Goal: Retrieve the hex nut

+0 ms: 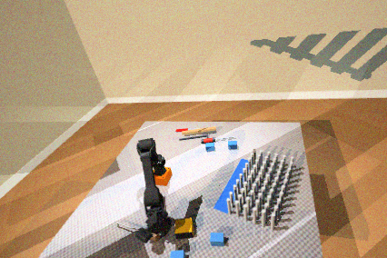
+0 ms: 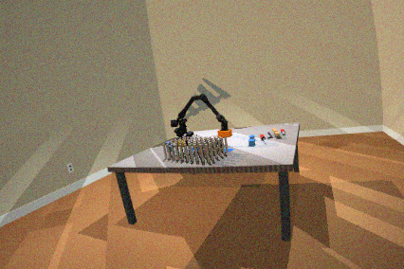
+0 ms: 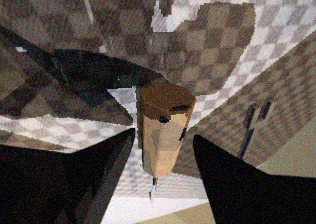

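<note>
My gripper point(image 1: 156, 233) point(image 2: 182, 134) point(image 3: 164, 135) is open, low over the table at the near left, with its fingertips on either side of a tool's wooden handle point(image 3: 165, 145). Gaps show between the handle and both fingers. The tool's thin shaft point(image 1: 125, 227) point(image 3: 153, 191) points left in the top view and down in the wrist view. The metal spacers point(image 1: 272, 220) point(image 2: 195, 153) stand in rows at the right of the top view. The blue taped strip point(image 1: 223, 203) point(image 2: 230, 150) lies along their left side. The nut cannot be made out.
A yellow block point(image 1: 184, 228) is just right of the gripper, with blue blocks point(image 1: 217, 239) point(image 1: 177, 254) nearby. More blue blocks point(image 1: 210, 147) point(image 1: 233, 144) and several tools, one red-handled point(image 1: 208, 140), lie at the back. The orange block point(image 1: 163, 176) point(image 2: 225, 134) is the arm's base.
</note>
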Controlling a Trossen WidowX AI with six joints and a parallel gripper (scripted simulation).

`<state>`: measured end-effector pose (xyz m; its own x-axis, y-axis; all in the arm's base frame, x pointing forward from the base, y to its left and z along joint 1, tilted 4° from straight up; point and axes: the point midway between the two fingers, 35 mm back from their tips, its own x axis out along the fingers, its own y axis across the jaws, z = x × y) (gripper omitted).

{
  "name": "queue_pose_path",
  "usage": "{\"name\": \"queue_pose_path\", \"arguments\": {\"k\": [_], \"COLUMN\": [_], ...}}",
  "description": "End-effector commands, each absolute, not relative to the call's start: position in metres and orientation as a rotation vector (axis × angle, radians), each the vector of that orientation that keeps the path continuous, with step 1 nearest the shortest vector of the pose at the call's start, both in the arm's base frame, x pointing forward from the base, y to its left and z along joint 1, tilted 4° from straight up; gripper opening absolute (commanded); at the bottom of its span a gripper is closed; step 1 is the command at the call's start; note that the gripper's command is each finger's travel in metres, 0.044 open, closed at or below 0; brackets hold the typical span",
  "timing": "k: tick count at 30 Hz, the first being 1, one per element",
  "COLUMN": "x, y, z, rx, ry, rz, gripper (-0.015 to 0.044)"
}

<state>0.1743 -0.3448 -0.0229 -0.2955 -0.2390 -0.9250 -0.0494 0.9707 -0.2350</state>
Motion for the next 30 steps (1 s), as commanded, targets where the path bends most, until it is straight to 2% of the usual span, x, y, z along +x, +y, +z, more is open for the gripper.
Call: {"name": "queue_pose_path", "arguments": {"k": [1, 15, 21, 30], "x": [0.173, 0.173, 0.176, 0.178], "y": [-0.343, -0.343, -0.35, -0.358], "z": [-0.026, -0.026, 0.002, 0.061], "rx": [-0.206, -0.206, -0.207, -0.208], "ry": [1.873, 1.873, 1.872, 1.871], "rz": [-0.19, -0.19, -0.19, -0.189], "gripper": [0.0247, 0.0153, 0.0, 0.0]}}
